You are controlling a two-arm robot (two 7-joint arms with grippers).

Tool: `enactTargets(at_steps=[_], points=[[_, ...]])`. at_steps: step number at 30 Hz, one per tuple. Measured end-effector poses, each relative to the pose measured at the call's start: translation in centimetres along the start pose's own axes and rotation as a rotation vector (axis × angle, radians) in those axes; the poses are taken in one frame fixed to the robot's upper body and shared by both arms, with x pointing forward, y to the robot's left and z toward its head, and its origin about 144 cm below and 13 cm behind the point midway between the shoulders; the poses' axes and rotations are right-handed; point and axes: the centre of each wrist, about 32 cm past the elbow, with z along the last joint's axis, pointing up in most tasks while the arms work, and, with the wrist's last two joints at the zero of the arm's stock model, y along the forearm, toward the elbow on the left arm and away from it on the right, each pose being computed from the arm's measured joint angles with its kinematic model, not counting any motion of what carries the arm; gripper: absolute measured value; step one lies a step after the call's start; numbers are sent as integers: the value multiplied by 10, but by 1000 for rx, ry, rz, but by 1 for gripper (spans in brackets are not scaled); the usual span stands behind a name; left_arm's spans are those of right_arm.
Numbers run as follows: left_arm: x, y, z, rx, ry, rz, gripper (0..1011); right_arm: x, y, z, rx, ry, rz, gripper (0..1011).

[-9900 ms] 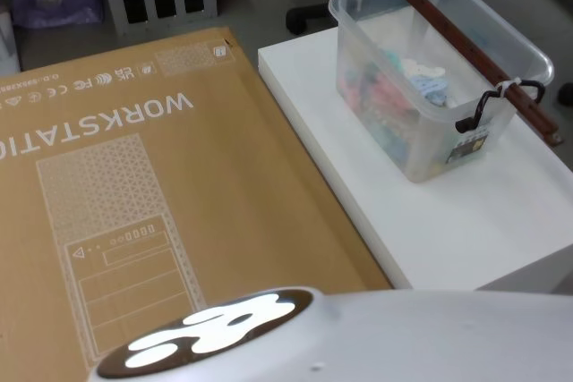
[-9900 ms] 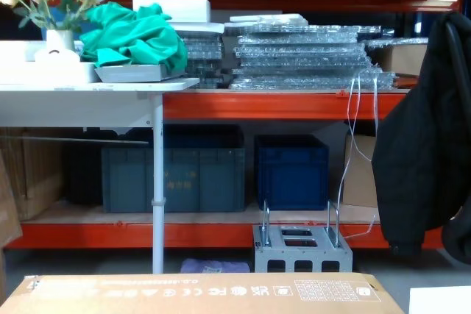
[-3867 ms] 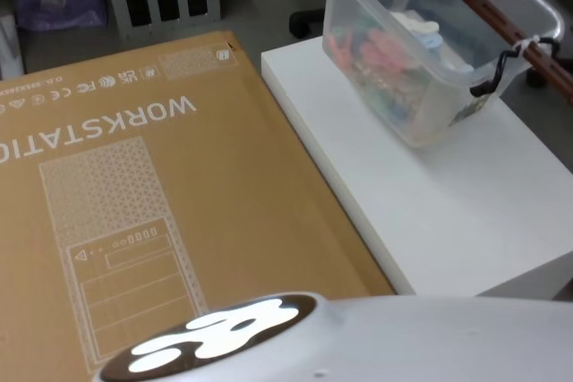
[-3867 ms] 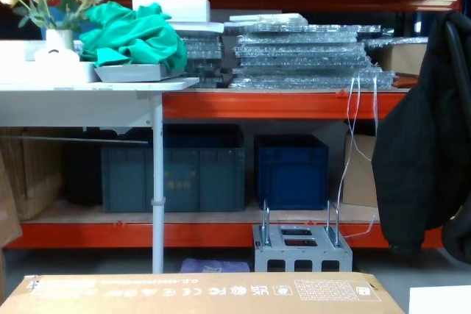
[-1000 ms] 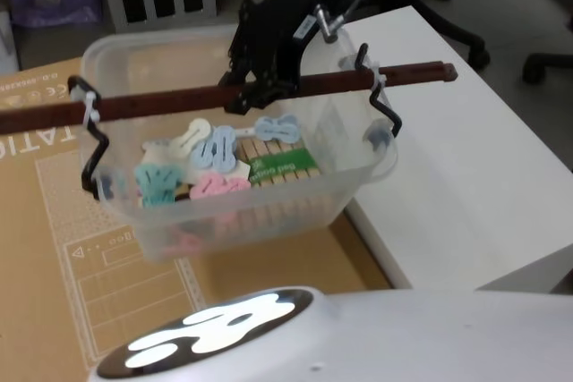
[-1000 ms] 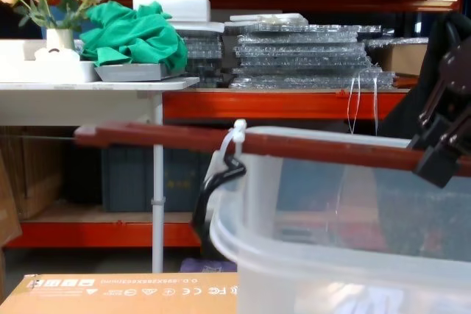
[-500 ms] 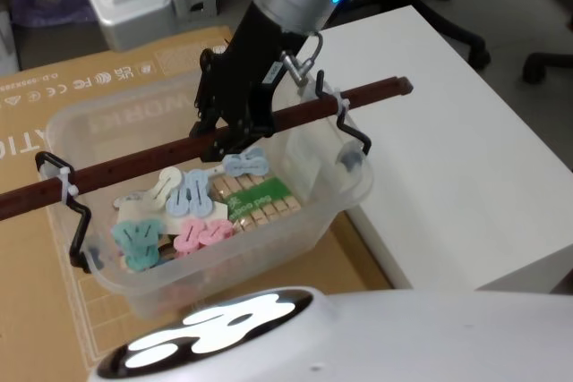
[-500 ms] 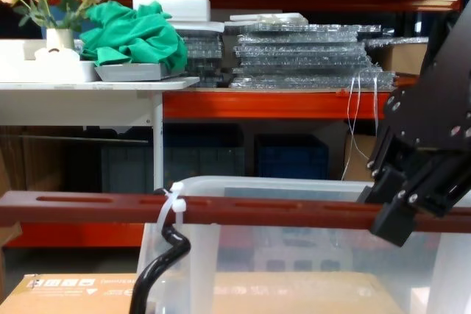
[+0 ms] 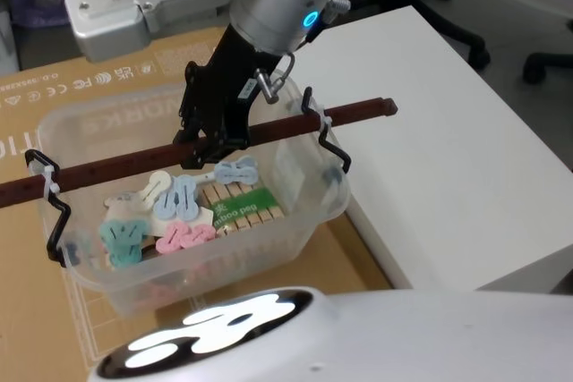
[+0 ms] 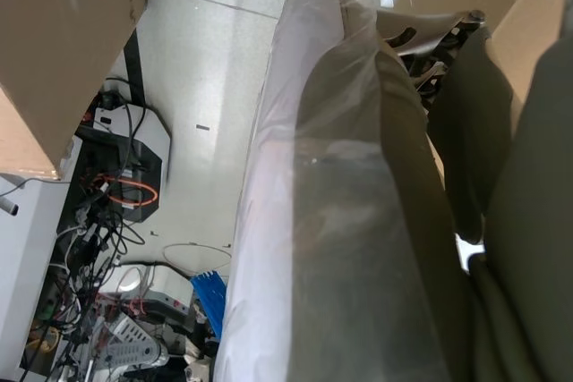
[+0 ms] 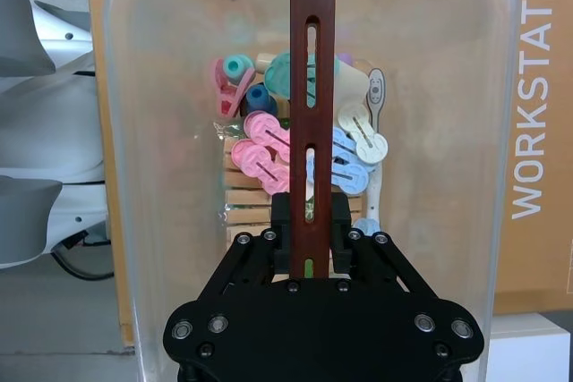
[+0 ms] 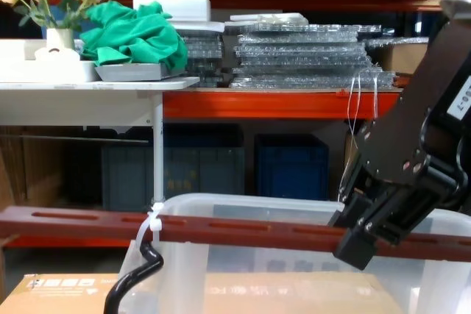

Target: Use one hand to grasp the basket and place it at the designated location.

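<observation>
The right gripper [image 9: 209, 134], black and jointed, reaches down from the upper middle of the head view with its jaws clamped tight on the dark red-brown bar handle [image 9: 116, 165], a little right of the bar's middle. The right wrist view shows it plainly: the gripper [image 11: 310, 214] pinches the slotted bar [image 11: 312, 87] from both sides. The basket [image 9: 224, 258] hangs beneath on black hooks [image 9: 329, 144], in the left centre of the frame, over the brown cardboard box [image 9: 27, 105]; whether its bottom touches the box I cannot tell. Its right end sits just beside the edge of the white desk [image 9: 448, 158], which fills the right of the frame. Inside lie pastel clothes pegs [image 9: 179, 207] and a packet of wooden ones. In the chest view the bar [image 12: 88, 223] crosses the lower frame, the gripper [image 12: 362, 240] at lower right.
</observation>
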Motion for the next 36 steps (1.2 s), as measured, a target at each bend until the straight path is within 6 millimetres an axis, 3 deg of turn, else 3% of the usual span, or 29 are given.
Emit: enactTargets(at_steps=[36], points=[[0, 0, 0, 0, 0, 0, 0, -5, 42, 6, 22, 4, 61, 234]])
